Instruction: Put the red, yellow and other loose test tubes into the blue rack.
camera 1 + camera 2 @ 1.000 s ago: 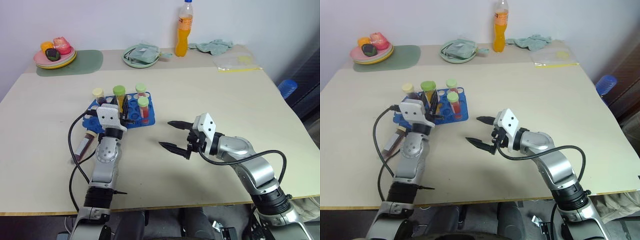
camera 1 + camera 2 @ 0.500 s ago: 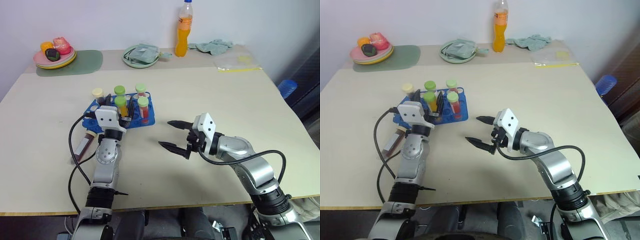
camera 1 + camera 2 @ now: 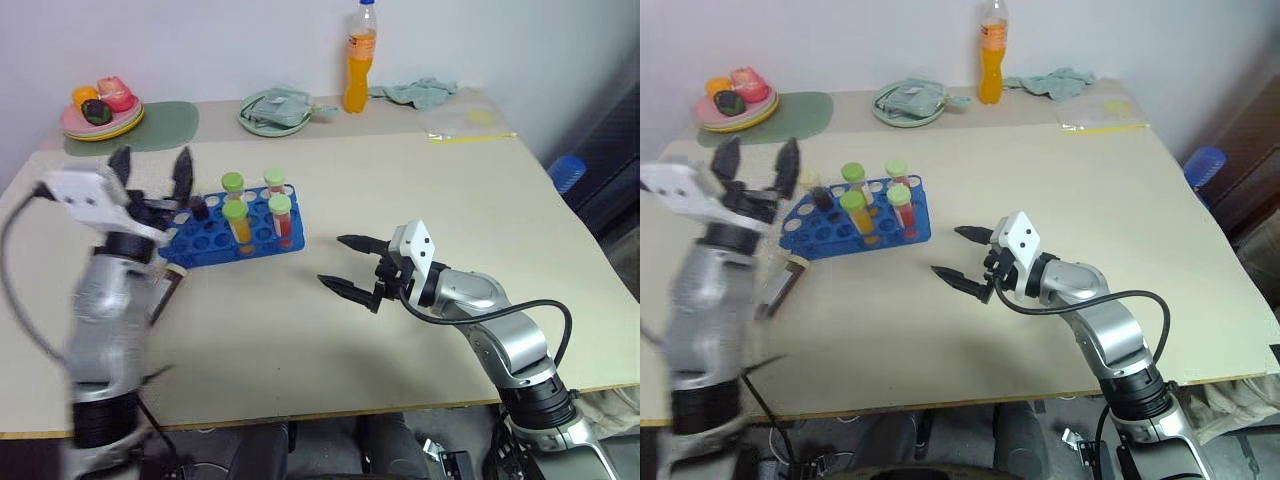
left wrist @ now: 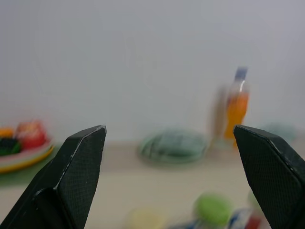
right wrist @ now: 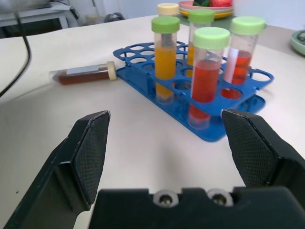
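Most tubes racked, one left lying.
Maroon tube (image 5: 83, 75) lies left of blue rack (image 3: 215, 237); left gripper (image 3: 150, 165) and right gripper (image 3: 345, 265) spread wide, empty.

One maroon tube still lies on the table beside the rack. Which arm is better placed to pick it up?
Probably the left. Its open tool is raised on the rack's left, the side where the maroon tube lies. The right tool, also open, sits beyond the rack's other end.
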Motion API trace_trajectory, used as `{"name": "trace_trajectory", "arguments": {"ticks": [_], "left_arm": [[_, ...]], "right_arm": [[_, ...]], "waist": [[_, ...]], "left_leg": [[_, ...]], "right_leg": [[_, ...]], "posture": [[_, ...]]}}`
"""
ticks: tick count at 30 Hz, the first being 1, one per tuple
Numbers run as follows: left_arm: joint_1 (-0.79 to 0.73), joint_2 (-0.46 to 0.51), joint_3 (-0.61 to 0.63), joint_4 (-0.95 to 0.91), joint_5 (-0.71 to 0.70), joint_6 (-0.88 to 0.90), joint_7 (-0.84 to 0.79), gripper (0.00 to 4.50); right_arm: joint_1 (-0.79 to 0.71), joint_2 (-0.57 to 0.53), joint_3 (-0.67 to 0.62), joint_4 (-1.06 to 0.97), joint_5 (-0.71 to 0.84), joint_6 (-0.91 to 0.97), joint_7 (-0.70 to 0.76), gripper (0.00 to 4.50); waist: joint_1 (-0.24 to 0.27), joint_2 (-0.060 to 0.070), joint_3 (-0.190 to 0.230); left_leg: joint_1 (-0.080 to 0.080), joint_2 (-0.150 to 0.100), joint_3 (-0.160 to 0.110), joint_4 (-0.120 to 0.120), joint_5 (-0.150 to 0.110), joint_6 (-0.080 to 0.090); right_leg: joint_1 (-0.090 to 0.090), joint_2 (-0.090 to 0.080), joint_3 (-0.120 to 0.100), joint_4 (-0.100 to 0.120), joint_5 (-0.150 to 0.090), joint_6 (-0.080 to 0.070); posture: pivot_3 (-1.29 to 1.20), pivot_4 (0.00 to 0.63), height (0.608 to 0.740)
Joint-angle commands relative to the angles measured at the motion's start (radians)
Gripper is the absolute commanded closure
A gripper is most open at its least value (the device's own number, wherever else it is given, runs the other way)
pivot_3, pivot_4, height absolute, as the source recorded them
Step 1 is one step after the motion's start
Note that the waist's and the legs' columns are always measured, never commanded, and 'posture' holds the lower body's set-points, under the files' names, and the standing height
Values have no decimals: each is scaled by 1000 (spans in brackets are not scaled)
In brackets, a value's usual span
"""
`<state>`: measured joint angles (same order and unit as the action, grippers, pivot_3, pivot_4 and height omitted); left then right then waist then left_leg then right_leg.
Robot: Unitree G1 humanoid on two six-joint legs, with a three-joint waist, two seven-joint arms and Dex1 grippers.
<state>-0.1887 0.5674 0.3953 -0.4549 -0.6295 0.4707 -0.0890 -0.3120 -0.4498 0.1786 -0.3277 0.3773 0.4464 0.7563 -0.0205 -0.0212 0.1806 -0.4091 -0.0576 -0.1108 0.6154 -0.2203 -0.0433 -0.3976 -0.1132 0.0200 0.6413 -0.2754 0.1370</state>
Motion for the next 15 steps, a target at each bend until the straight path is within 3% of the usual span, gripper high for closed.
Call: {"name": "trace_trajectory", "arguments": {"ticks": [1,5,9,11,15], "left_arm": [[54,183,109,-57,-162,359,-15,112],[3,379,172,-13,-381,736,-30,112],[-45,614,41,43,-465,1049,-155,112],[-104,650,-47,100,-431,1118,-162,112],[-255,632,-275,205,-271,1136,-125,112]], "right_arm": [[-11,11,-11,-4,13,-23,15,351],[-29,24,7,26,5,-41,40,351],[-52,37,15,55,-2,-55,58,351],[-61,41,19,65,-5,-60,65,351],[-60,50,32,71,-17,-72,68,351]], "waist": [[0,0,0],[8,-1,1],[1,0,2],[0,2,2],[1,1,3]], "left_leg": [[1,0,0,0,0,0],[0,0,-1,1,0,0],[1,0,0,0,0,0],[1,0,0,-1,0,0],[1,1,2,-2,1,-2]], "right_leg": [[0,0,0,1,0,0],[-1,0,-1,4,-1,-1],[-1,1,0,5,-1,-1],[-2,0,0,6,-2,-1],[-3,2,0,7,-2,-3]], "posture": [[0,150,740],[0,150,740],[0,150,740],[0,150,740],[0,150,740]]}}
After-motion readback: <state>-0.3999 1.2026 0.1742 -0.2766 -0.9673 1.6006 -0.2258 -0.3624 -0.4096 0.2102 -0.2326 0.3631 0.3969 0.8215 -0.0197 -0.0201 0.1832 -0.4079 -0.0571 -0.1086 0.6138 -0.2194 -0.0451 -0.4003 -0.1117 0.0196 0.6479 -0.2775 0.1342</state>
